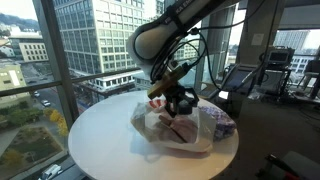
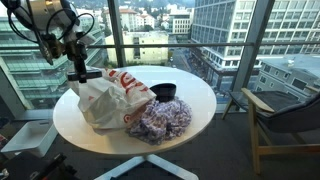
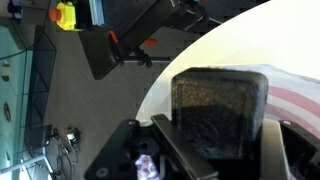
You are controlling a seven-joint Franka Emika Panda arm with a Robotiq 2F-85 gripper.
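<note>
The gripper [image 2: 80, 68] hung at the top edge of the white plastic bag [image 2: 104, 102], on the side away from the black bowl [image 2: 164, 92]. Its fingers looked drawn close, holding a dark, flat rectangular object above the bag. A patterned cloth bundle [image 2: 160, 120] lay pressed against the bag, crowding it on the round table [image 2: 198, 100].

Free table edge [image 1: 95, 142] around bag [image 1: 172, 130], seemingly.

Crinkled glossy plastic bag [image 2: 105, 100], smooth matt white table [image 2: 200, 100]
</note>
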